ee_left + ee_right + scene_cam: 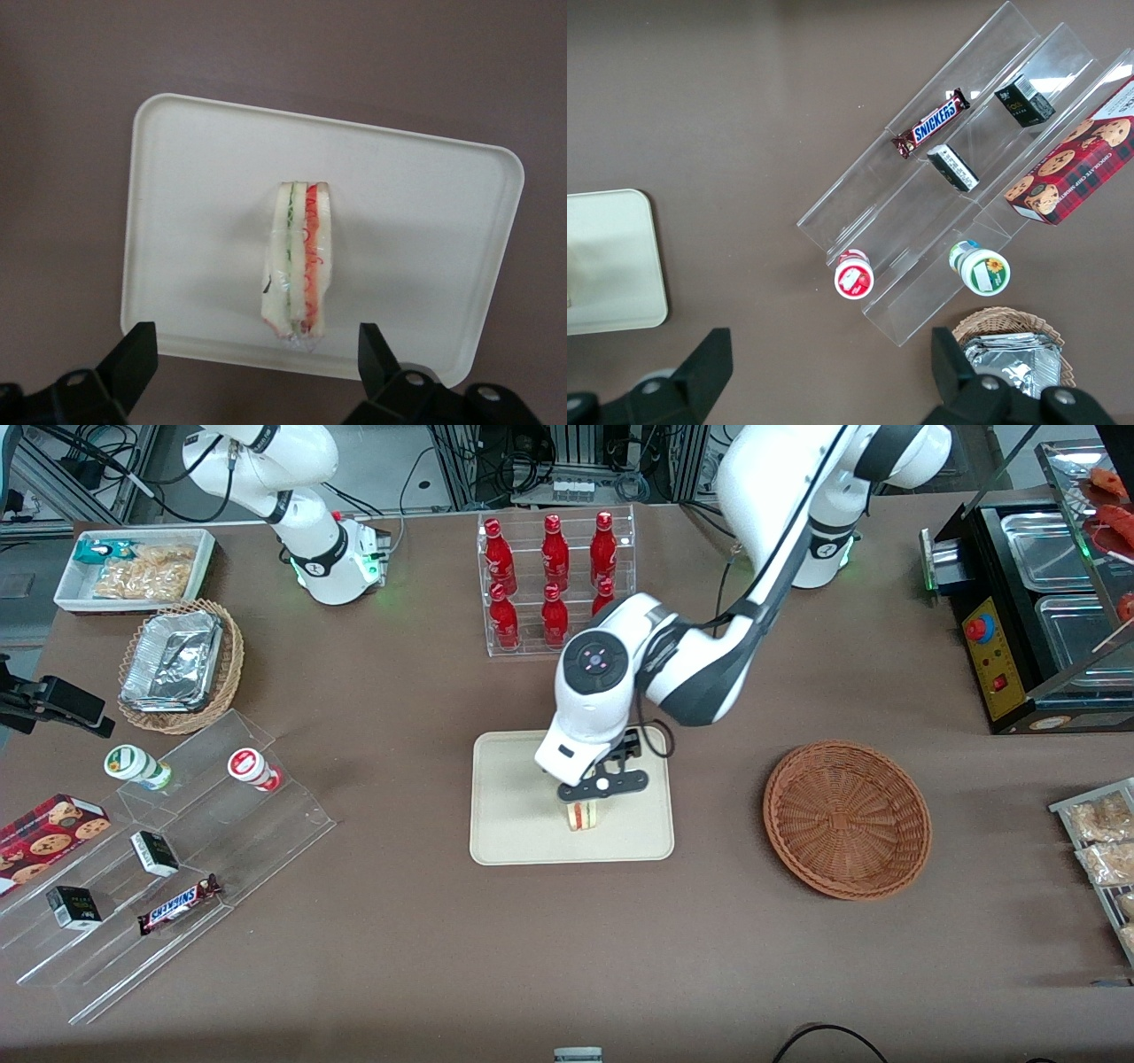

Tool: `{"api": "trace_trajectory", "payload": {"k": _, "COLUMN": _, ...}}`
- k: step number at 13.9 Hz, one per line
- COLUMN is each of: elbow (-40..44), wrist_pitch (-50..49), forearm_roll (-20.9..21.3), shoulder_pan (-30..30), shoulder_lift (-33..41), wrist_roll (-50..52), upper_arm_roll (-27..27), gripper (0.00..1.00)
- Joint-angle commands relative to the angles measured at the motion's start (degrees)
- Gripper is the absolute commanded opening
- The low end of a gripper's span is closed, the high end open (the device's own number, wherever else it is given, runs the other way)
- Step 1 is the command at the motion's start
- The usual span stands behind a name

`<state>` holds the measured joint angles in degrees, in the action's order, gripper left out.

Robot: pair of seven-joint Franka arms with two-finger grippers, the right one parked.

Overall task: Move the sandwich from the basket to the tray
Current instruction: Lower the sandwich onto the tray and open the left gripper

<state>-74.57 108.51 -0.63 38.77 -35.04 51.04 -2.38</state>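
My hand (592,795) right above sandwich (582,815), fingers (131,354) spread wide, not touching. Sandwich standing on edge on tray (505,815); basket (846,819) beside tray, nothing in it.

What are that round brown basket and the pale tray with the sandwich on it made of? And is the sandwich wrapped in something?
The basket looks like woven wicker, reddish-brown, with visible radiating strands. The tray seems matte cream plastic, smooth with a low moulded rim, though the material is uncertain. The sandwich appears wrapped in clear film: glossy wrinkles show at its end. The open gripper hovers over it.
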Motion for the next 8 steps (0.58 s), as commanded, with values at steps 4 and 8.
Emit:
{"api": "trace_trajectory", "payload": {"k": 4, "elbow": -3.99, "wrist_pitch": -11.91, "forearm_roll": -0.24, "shoulder_pan": -6.16, "shoulder_lift": 7.08, "wrist_roll": -4.7, "upper_arm_roll": 0.1, "gripper": 1.0}}
{"api": "trace_trajectory", "payload": {"k": 8, "elbow": -11.8, "wrist_pitch": -12.0, "forearm_roll": -0.07, "shoulder_pan": -10.46, "shoulder_lift": 13.49, "wrist_roll": -11.99, "upper_arm_roll": 0.1, "gripper": 1.0}}
